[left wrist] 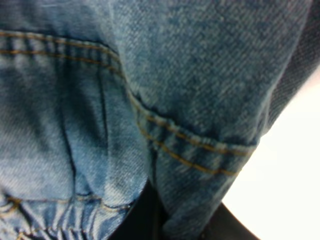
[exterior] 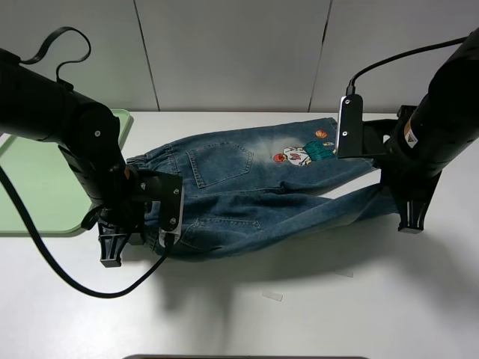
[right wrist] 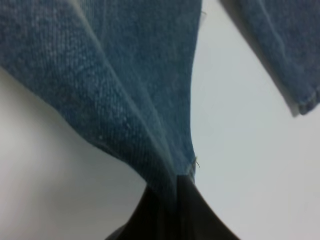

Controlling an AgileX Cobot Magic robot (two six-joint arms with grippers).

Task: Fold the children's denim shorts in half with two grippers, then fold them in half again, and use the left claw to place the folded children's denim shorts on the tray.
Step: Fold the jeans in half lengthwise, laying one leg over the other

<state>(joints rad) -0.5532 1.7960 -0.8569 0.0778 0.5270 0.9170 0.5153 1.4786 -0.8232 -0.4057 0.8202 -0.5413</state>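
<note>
Exterior high view shows one green tray (exterior: 30, 187) on the bench (exterior: 314, 321), just outside the left hand (exterior: 112, 250). One pair of children's denim shorts (exterior: 247, 187) stretches between the two hands. The left hand pinches the waist end tight. The right hand (exterior: 412, 217) pinches a leg end tight. Two small clear scraps lie between the hands, apart from the shorts.

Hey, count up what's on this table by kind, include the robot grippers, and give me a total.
Children's denim shorts: 1
Pale green tray: 1
Grippers: 2, left gripper and right gripper, both shut on the shorts
Total: 4
</note>
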